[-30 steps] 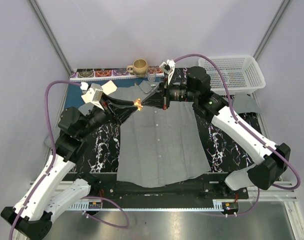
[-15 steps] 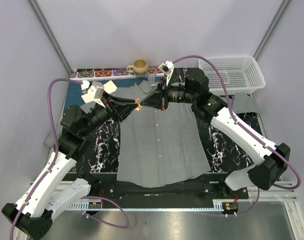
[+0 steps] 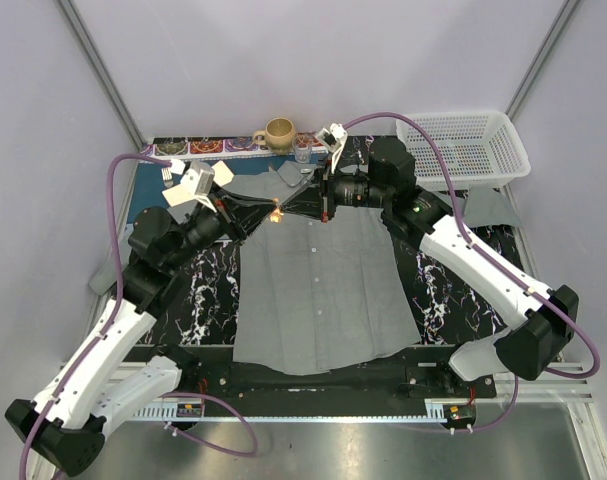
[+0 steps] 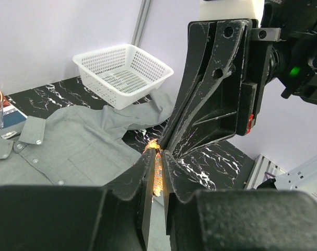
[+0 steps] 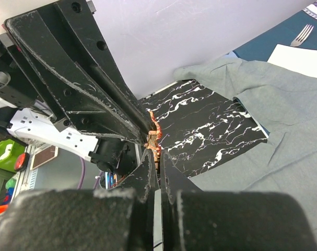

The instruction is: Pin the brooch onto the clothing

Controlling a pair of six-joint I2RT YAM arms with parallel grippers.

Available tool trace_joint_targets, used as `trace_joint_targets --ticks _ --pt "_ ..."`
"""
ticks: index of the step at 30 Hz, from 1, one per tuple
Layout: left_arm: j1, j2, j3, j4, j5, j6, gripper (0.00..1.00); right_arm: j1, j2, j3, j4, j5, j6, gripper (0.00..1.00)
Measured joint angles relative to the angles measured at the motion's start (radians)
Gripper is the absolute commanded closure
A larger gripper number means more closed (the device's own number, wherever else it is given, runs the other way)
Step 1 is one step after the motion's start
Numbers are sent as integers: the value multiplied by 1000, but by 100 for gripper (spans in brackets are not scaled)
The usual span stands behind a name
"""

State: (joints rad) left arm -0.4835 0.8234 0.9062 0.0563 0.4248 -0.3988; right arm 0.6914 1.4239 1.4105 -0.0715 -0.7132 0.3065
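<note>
the tiny orange-red flower-like brooch [image 3: 275,209] is hanging in the air over the collar end of the grey button-up shirt [image 3: 318,285]. the left gripper [image 3: 267,209] is pinching it narrowly, and the right gripper [image 3: 285,208], meeting it tip to tip, is nipping it too.

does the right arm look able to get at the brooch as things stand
Yes, it seems so: the right pincer is shut on the brooch, tip to tip with the left pincer, over the shirt near its collar. Nothing sits in between.
</note>
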Motion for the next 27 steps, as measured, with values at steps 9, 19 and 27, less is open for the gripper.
trace_joint_targets --ticks 9,19,27 --pt "-1 11 2 -3 -22 5 72 0 0 -5 0 25 -1 100" --pt "-2 4 -16 25 5 -5 70 0 -3 -13 0 31 -5 100" --pt "-2 33 -11 23 5 -6 78 0 -4 -22 -1 34 -15 100"
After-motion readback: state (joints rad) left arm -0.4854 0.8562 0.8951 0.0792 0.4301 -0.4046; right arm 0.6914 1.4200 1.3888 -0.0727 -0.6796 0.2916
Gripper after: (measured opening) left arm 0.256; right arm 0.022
